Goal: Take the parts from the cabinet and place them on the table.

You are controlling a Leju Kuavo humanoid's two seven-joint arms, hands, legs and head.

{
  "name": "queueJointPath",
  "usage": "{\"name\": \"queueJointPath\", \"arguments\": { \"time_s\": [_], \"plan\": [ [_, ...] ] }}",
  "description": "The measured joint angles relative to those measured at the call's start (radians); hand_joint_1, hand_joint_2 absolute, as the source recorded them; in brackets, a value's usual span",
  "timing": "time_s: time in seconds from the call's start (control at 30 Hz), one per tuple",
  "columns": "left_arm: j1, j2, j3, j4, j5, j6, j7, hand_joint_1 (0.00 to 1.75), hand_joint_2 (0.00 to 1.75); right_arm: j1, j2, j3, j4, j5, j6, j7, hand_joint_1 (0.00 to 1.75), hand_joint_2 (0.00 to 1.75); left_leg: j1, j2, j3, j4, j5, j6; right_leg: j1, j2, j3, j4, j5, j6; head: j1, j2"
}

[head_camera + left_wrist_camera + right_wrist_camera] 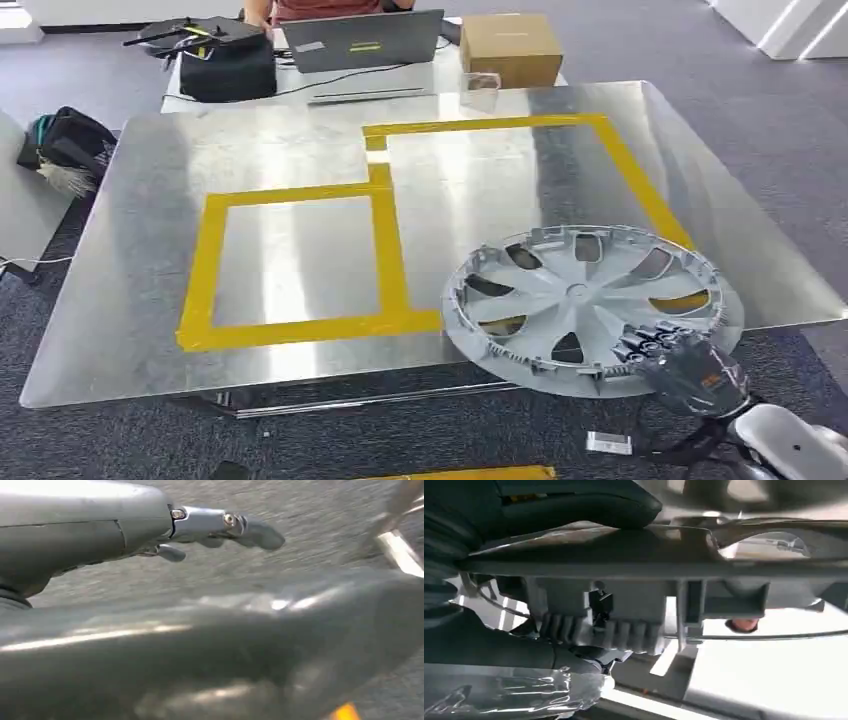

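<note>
A grey wheel cover (583, 303) is held above the shiny metal table (300, 270) at its front right, overhanging the front edge and partly covering the right yellow-taped square (640, 190). My right hand (680, 365) grips the cover's near rim from the front right. Up close, the right wrist view has the cover's rim and clips (634, 580) with the thumb (574, 500) on one side and fingers (524, 650) on the other. My left hand (220, 527) hangs over grey carpet, fingers apart, holding nothing.
A second yellow-taped square (300, 260) marks the table's left half. Behind the table stand a laptop (362, 42), a black bag (228, 62), a cardboard box (510, 45) and a seated person. A dark bag (65, 145) lies at the left.
</note>
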Motion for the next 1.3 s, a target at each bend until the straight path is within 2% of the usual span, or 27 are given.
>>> {"name": "queueJointPath", "arguments": {
  "time_s": [0.03, 0.07, 0.13, 0.17, 0.2, 0.23, 0.27, 0.33, 0.37, 0.4, 0.43, 0.47, 0.5, 0.53, 0.57, 0.63, 0.7, 0.83, 1.13, 1.3],
  "plan": [
    [-0.019, -0.001, 0.003, -0.003, 0.002, 0.000, -0.003, 0.00, 0.00, -0.016, 0.000, -0.005, -0.003, 0.000, 0.000, 0.000, 1.75, 1.75, 0.002, -0.002, -0.001, 0.008, -0.014, 0.006, -0.001, -0.006, -0.016, 0.040, -0.037, -0.001, 0.002, 0.000],
    [-0.030, 0.000, 0.009, -0.004, 0.006, 0.001, -0.005, 0.00, 0.00, -0.027, 0.000, -0.005, -0.003, 0.001, 0.000, 0.000, 1.75, 1.75, 0.001, -0.004, 0.004, 0.011, -0.022, 0.011, 0.004, -0.009, -0.044, 0.126, -0.093, -0.004, 0.007, 0.000],
    [-0.033, -0.001, 0.017, -0.005, 0.009, 0.001, -0.007, 0.00, 0.00, -0.041, 0.002, -0.002, -0.003, 0.002, 0.000, 0.000, 1.75, 1.75, -0.004, -0.005, 0.018, 0.012, -0.032, 0.018, 0.019, -0.008, -0.129, 0.339, -0.193, -0.008, 0.012, 0.000],
    [-0.031, -0.001, 0.019, -0.005, 0.010, 0.000, -0.007, 0.00, 0.00, -0.047, 0.004, -0.001, -0.003, 0.002, 0.000, 0.000, 1.75, 1.75, -0.008, -0.005, 0.026, 0.012, -0.038, 0.020, 0.024, -0.009, -0.171, 0.422, -0.213, -0.011, 0.011, 0.000],
    [-0.026, -0.003, 0.021, -0.005, 0.011, 0.001, -0.007, 0.00, 0.00, -0.048, 0.005, -0.001, -0.003, 0.002, 0.000, 0.000, 1.75, 1.75, -0.013, -0.005, 0.032, 0.013, -0.042, 0.023, 0.030, -0.009, -0.199, 0.455, -0.198, -0.017, 0.010, 0.000],
    [-0.025, -0.004, 0.022, -0.005, 0.011, 0.001, -0.007, 0.00, 0.00, -0.047, 0.005, 0.000, -0.003, 0.002, 0.000, -0.001, 1.75, 1.75, -0.017, -0.007, 0.039, 0.013, -0.047, 0.026, 0.037, -0.009, -0.207, 0.434, -0.150, -0.025, 0.011, 0.000],
    [-0.027, -0.005, 0.024, -0.005, 0.012, 0.001, -0.007, 0.00, 0.00, -0.046, 0.005, 0.001, -0.003, 0.003, 0.000, -0.001, 1.75, 1.75, -0.020, -0.011, 0.044, 0.013, -0.050, 0.026, 0.043, -0.008, -0.204, 0.371, -0.083, -0.035, 0.011, 0.000],
    [-0.029, -0.006, 0.024, -0.005, 0.011, 0.000, -0.007, 0.00, 0.00, -0.047, 0.005, 0.001, -0.003, 0.003, 0.000, -0.002, 1.75, 1.75, -0.025, -0.014, 0.047, 0.013, -0.052, 0.027, 0.054, -0.009, -0.197, 0.205, 0.057, -0.055, 0.011, 0.000],
    [-0.025, -0.007, 0.025, -0.005, 0.012, 0.000, -0.007, 0.00, 0.00, -0.046, 0.005, 0.001, -0.001, 0.003, 0.000, 0.000, 1.75, 1.75, -0.029, -0.015, 0.043, 0.015, -0.050, 0.025, 0.057, -0.011, -0.199, 0.201, 0.059, -0.062, 0.008, 0.000],
    [-0.024, -0.006, 0.026, -0.004, 0.012, 0.000, -0.007, 0.00, 0.00, -0.045, 0.005, 0.006, -0.001, 0.003, 0.000, 0.000, 1.75, 1.75, -0.031, -0.016, 0.032, 0.030, -0.048, 0.024, 0.059, -0.011, -0.195, 0.199, 0.074, -0.060, 0.009, 0.000],
    [-0.023, -0.005, 0.027, -0.005, 0.012, 0.000, -0.006, 0.00, 0.00, -0.045, 0.005, 0.007, 0.000, 0.004, 0.000, 0.000, 1.75, 1.75, -0.033, -0.016, 0.028, 0.035, -0.056, 0.030, 0.058, -0.009, -0.197, 0.195, 0.067, -0.052, 0.007, 0.000],
    [-0.024, -0.005, 0.030, -0.005, 0.011, 0.000, -0.006, 0.00, 0.00, -0.047, 0.005, 0.008, -0.001, 0.004, 0.000, -0.002, 1.75, 1.75, -0.034, -0.015, 0.017, 0.047, -0.056, 0.032, 0.055, -0.005, -0.195, 0.187, 0.049, -0.027, 0.005, 0.000],
    [-0.028, -0.005, 0.031, -0.005, 0.006, -0.002, -0.005, 0.00, 0.00, -0.048, 0.005, 0.007, 0.000, 0.004, 0.001, -0.002, 1.75, 1.75, -0.036, -0.015, 0.001, 0.060, -0.057, 0.032, 0.052, -0.003, -0.193, 0.178, 0.023, -0.014, 0.005, 0.000],
    [-0.034, -0.005, 0.031, -0.005, -0.002, -0.001, -0.002, 0.00, 0.00, -0.047, 0.005, 0.007, 0.000, 0.004, 0.001, -0.001, 1.75, 1.75, -0.036, -0.015, -0.008, 0.070, -0.058, 0.032, 0.052, -0.002, -0.204, 0.189, 0.022, -0.033, 0.004, 0.000],
    [-0.036, -0.005, 0.030, -0.005, -0.012, -0.001, 0.000, 0.00, 0.00, -0.047, 0.006, 0.008, 0.000, 0.005, 0.002, -0.002, 1.75, 1.75, -0.037, -0.015, -0.010, 0.071, -0.058, 0.032, 0.052, -0.003, -0.207, 0.192, 0.019, -0.039, 0.005, 0.000],
    [-0.036, -0.005, 0.028, -0.005, -0.028, -0.001, 0.008, 0.00, 0.00, -0.048, 0.006, 0.011, 0.001, 0.003, 0.003, -0.002, 1.75, 1.75, -0.036, -0.015, -0.008, 0.071, -0.056, 0.034, 0.054, -0.002, -0.207, 0.196, 0.021, -0.041, 0.004, 0.000],
    [-0.038, -0.005, 0.023, -0.005, -0.039, -0.006, 0.011, 0.00, 0.00, -0.055, 0.006, 0.017, 0.003, 0.003, 0.005, -0.004, 1.75, 1.75, -0.034, -0.014, -0.008, 0.071, -0.052, 0.035, 0.057, -0.001, -0.209, 0.199, 0.022, -0.052, 0.004, 0.000],
    [-0.048, -0.005, 0.014, -0.007, -0.048, -0.011, 0.011, 0.00, 0.00, -0.071, 0.006, 0.022, 0.003, 0.002, 0.008, -0.006, 1.75, 1.75, -0.033, -0.014, -0.008, 0.071, -0.047, 0.027, 0.059, -0.002, -0.212, 0.206, 0.023, -0.066, 0.005, 0.000],
    [-0.051, -0.005, 0.013, -0.007, -0.043, -0.013, 0.011, 0.00, 0.00, -0.080, 0.006, 0.023, 0.003, 0.001, 0.006, -0.006, 1.75, 1.75, -0.032, -0.013, -0.010, 0.071, -0.043, 0.018, 0.060, -0.002, -0.223, 0.207, 0.026, -0.074, 0.005, 0.000],
    [-0.051, 0.002, 0.010, -0.007, -0.064, -0.034, 0.011, 0.00, 0.00, -0.081, 0.006, 0.024, 0.004, 0.000, 0.005, -0.006, 1.75, 1.75, -0.034, -0.014, -0.019, 0.084, -0.050, 0.026, 0.058, -0.003, -0.218, 0.209, 0.026, -0.069, 0.005, 0.000]
  ]
}}
